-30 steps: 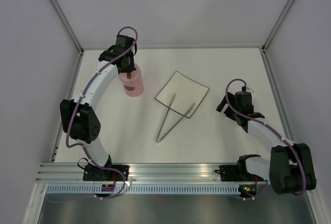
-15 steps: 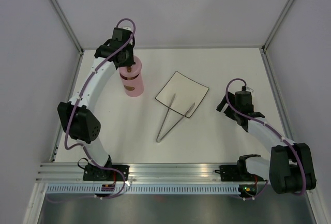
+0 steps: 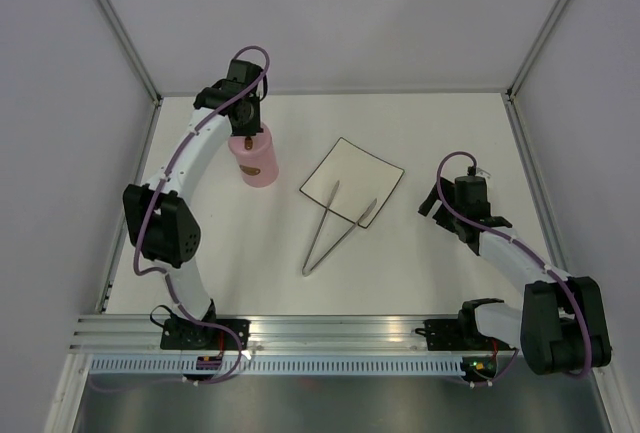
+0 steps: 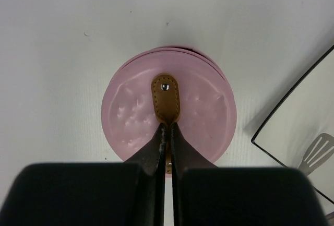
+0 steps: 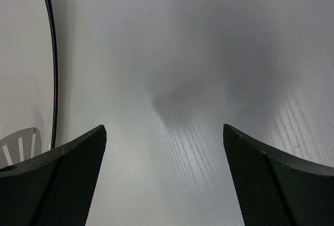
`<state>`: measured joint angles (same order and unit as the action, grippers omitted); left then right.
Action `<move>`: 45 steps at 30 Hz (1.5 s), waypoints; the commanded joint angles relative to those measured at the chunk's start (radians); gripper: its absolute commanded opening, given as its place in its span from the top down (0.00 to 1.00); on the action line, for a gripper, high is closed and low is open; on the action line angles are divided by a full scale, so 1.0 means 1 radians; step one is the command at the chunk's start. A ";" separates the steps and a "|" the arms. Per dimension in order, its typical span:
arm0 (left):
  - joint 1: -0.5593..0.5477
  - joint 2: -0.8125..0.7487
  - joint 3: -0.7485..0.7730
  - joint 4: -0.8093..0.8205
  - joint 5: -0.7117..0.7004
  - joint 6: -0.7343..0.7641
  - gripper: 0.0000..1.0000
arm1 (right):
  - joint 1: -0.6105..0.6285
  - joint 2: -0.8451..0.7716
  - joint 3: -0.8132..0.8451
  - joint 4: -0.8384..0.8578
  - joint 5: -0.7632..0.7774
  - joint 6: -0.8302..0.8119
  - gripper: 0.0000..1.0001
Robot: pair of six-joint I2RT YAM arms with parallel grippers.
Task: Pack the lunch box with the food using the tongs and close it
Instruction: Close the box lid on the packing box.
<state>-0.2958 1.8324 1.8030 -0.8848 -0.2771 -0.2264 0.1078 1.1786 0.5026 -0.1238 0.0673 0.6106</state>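
Left arm's wrist and elbow have nudged slightly right versus half a second ago. The lunch box [image 3: 257,165] hasn't moved and stands far-left on the table [image 3: 440,123], well apart from the plate [image 3: 365,165].

Left gripper [image 4: 166,132] is pressed together, pinching the brown handle [image 4: 166,98] of the lid [image 4: 130,112], which sits on the box; probably seating it.

Plate is bare and no food is visible; can't tell if it's inside.

Tongs [image 3: 322,238] lie with their tips on the plate's near edge.

Right gripper [image 5: 163,128] is spread, hovering over table right of the plate.

Open room all round the box, so a straight lift-off looks free.
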 commanded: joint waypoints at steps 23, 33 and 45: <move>0.006 0.019 0.122 -0.009 0.027 0.061 0.98 | 0.004 0.023 0.034 0.024 0.005 0.020 0.02; 0.010 0.090 0.139 -0.009 0.036 0.061 0.98 | 0.004 0.026 0.034 0.019 0.003 0.021 0.02; 0.024 0.082 0.111 -0.014 0.000 0.061 0.98 | 0.004 0.067 0.048 0.036 -0.001 0.034 0.02</move>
<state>-0.2844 1.9293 1.9057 -0.9039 -0.2539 -0.1997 0.1078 1.2324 0.5114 -0.1204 0.0662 0.6254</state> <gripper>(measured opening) 0.024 0.979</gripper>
